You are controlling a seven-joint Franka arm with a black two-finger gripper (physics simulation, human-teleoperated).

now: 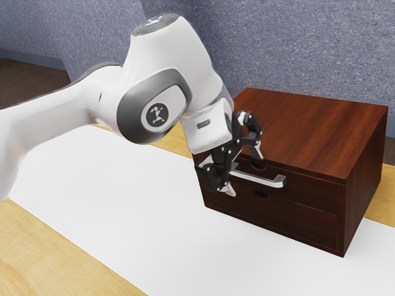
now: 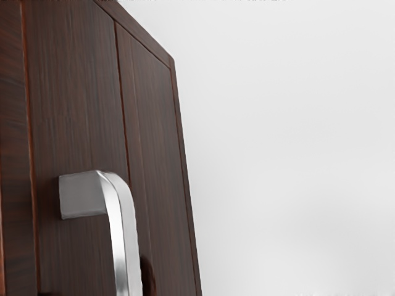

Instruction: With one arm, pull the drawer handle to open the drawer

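Observation:
A dark wooden cabinet point(image 1: 308, 123) stands on the white table mat, with two drawers in its front. The upper drawer point(image 1: 302, 185) carries a silver bar handle point(image 1: 262, 179) and looks flush with the cabinet front. My black gripper point(image 1: 245, 174) is at the end of the handle nearer the exterior view's left. It is open: one finger point(image 1: 254, 140) is above the bar and the other point(image 1: 223, 182) is below it. The wrist view looks closely at the drawer front point(image 2: 74, 111), with the handle point(image 2: 117, 228) bending out from it just under my hand.
The white mat point(image 1: 123, 203) covers the light wooden table point(image 1: 37, 259) in front of the cabinet. A lower drawer point(image 1: 290, 216) sits beneath the upper one. A grey wall point(image 1: 296, 43) rises behind the cabinet.

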